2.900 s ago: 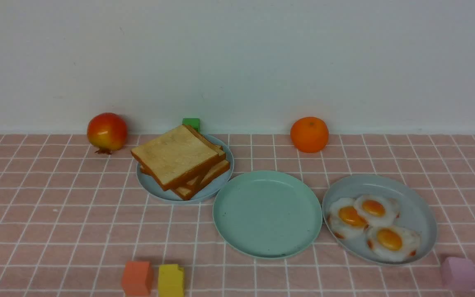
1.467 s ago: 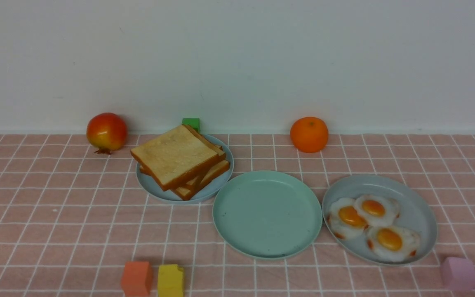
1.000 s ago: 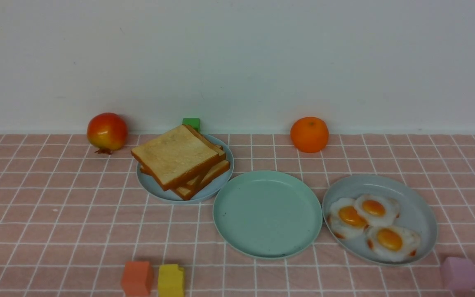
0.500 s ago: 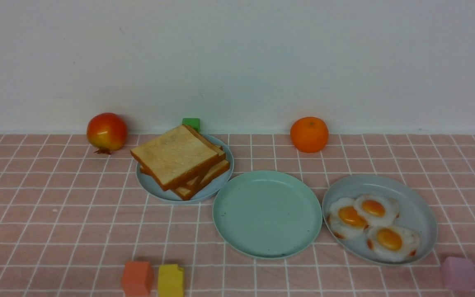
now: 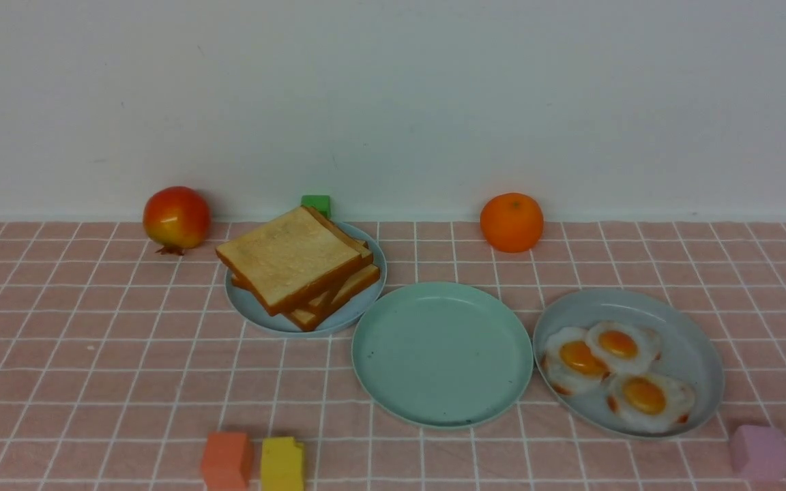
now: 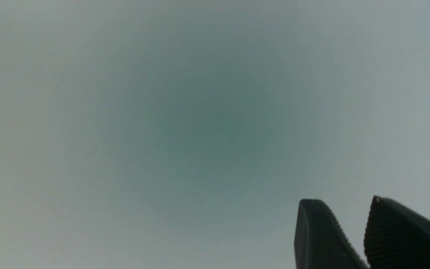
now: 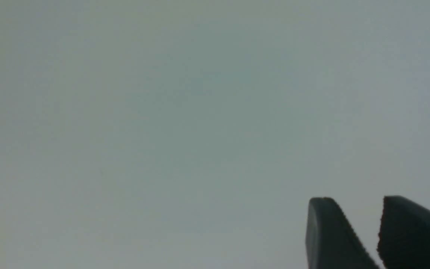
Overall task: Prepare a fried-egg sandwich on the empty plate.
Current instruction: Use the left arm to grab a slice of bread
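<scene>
- Left gripper (image 6: 343,203), seen only in its own wrist view: two dark ribbed fingertips parted with a clear gap, released, grasping nothing, in front of a blank grey-green blur
- Far left, close to the white wall: a round red-and-yellow fruit (image 5: 177,217) on the pink checked tablecloth (image 5: 93,354)
- At the near edge: a small orange cube (image 5: 227,459) just beside a yellow block (image 5: 282,464)
- Right of the fruit: a small round pale-blue plate (image 5: 256,310) bearing a skewed stack of square golden-brown toast slices (image 5: 294,262) with darker crusts, the top slice overhanging the rim on the left; exact count of slices hard to tell
- Behind that stack, against the wall: a small green cube (image 5: 316,203), partly hidden by the toast
- Centre: the round, shallow mint-green plastic plate (image 5: 442,354) with a low rim, bare, just beside the plates on either side
- Farther back, near the wall: a round orange fruit (image 5: 512,221)
- Right of centre: a round grey-blue plate (image 5: 690,348) holding three white fried eggs (image 5: 621,343) with orange yolks, clustered and touching one another across its middle and near side
- Sandwich not yet begun: toast and eggs each on their own plates
- Near right corner: a lilac block (image 5: 759,452)
- Right gripper (image 7: 357,201), seen only in its own wrist view: dark fingertips likewise apart, released, grasping nothing, against plain grey
</scene>
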Robot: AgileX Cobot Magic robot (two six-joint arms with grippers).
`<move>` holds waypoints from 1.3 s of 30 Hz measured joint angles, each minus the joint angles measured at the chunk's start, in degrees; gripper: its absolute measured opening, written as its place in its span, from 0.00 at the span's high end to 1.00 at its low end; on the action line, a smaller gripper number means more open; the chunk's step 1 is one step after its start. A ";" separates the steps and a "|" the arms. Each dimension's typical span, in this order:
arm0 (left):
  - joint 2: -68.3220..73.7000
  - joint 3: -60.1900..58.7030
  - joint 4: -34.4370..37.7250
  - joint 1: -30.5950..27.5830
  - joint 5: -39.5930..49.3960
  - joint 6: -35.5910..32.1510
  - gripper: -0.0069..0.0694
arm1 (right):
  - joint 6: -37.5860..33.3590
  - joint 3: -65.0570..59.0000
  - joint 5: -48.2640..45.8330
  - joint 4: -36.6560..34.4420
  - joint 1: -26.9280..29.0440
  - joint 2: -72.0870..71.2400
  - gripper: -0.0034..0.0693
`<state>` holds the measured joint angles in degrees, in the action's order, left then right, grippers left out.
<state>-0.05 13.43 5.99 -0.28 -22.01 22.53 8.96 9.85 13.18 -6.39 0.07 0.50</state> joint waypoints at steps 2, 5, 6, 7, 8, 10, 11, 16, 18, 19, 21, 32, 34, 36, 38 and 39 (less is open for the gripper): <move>1.67 4.25 0.11 0.00 4.23 1.30 0.59 | 0.01 2.93 -1.79 -0.14 0.00 1.16 0.62; 8.75 14.60 0.29 0.00 19.88 4.28 0.59 | 1.34 8.28 -8.72 -0.52 0.00 3.64 0.62; 11.28 17.56 0.29 0.00 25.29 4.57 0.59 | 2.12 9.42 -11.26 -0.68 0.00 4.23 0.62; 11.81 17.56 0.29 0.00 26.36 4.70 0.59 | 2.32 9.63 -11.81 -0.68 0.00 4.36 0.62; 16.30 22.62 0.29 0.00 34.88 4.95 0.59 | 3.92 11.05 -17.05 -0.79 0.00 5.26 0.62; 21.71 26.70 0.22 0.00 43.85 4.95 0.59 | 5.78 12.13 -22.33 -0.94 0.00 6.36 0.62; 24.65 28.33 0.15 0.00 47.08 4.95 0.59 | 6.40 12.33 -24.46 -0.94 0.00 6.75 0.62; 33.87 30.49 -0.02 0.00 51.07 5.06 0.59 | 7.21 12.51 -33.03 0.13 0.00 7.36 0.62; 38.14 30.48 1.23 0.00 50.84 5.18 0.59 | 7.44 12.51 -35.96 0.89 0.00 7.36 0.62; 39.17 30.48 1.85 0.00 50.84 5.18 0.59 | 7.44 12.51 -36.42 0.89 0.00 7.36 0.62; 42.62 30.48 4.32 0.00 50.62 5.18 0.59 | 7.44 12.51 -38.96 0.76 0.00 7.43 0.62; 67.38 39.39 12.28 0.00 56.66 3.74 0.59 | -13.83 31.35 -63.95 -8.64 -6.18 22.93 0.62; 73.07 42.93 12.53 0.00 60.48 3.21 0.59 | -18.85 35.80 -66.07 -11.33 -8.67 25.61 0.62; 76.74 45.35 13.14 0.00 63.79 2.23 0.59 | -21.06 38.03 -66.63 -13.09 -10.62 26.97 0.62; 80.94 48.45 14.70 0.00 66.22 0.72 0.59 | -22.62 38.87 -66.24 -14.26 -13.68 27.96 0.62; 82.64 49.88 15.54 0.00 66.83 -0.27 0.59 | -22.84 38.87 -66.10 -14.58 -14.82 28.49 0.62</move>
<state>82.60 63.32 21.52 -0.28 44.82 22.26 -13.88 48.72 -52.91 -20.97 -14.75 28.99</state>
